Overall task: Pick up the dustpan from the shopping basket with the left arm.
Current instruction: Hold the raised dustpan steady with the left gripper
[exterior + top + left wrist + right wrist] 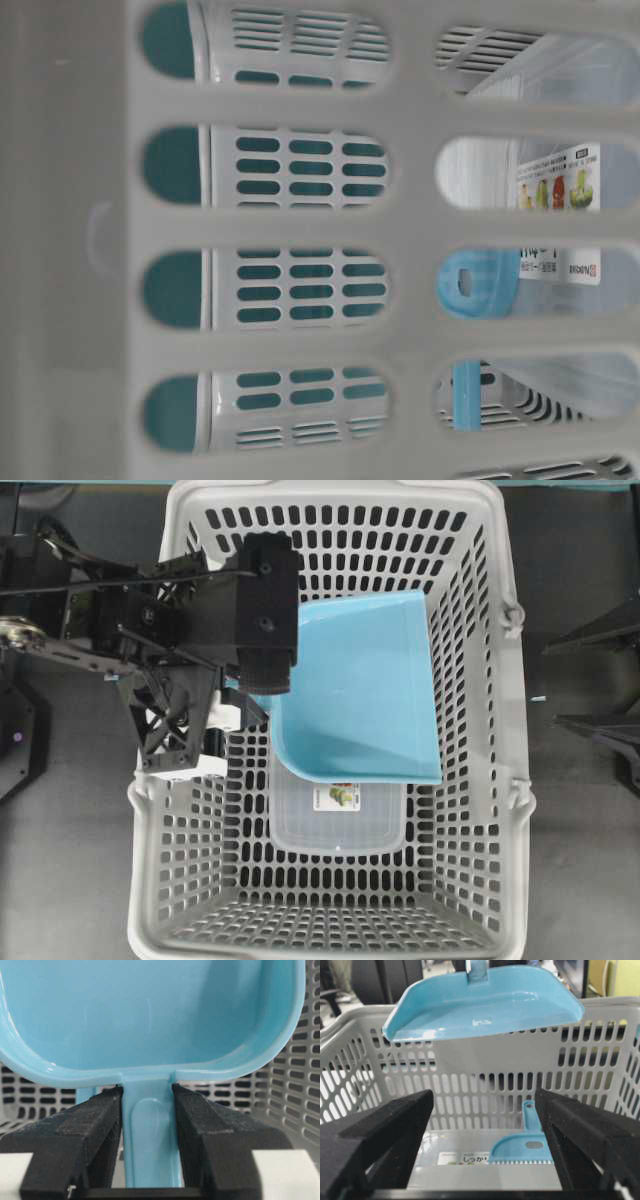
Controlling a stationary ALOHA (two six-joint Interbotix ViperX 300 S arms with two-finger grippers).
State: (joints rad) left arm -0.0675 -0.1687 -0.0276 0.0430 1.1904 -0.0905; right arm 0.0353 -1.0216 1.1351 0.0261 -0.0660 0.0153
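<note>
Fingers of left gripper clamp the dustpan handle just below the tray, centre frame; pan hangs above basket rim. Thin stiff plastic, prob. light, glossy so may twist. Right gripper spread wide, empty.

The light blue dustpan hangs tilted above the grey slotted shopping basket, its thin handle clamped in the left gripper.

"しっかり" on container label
</note>
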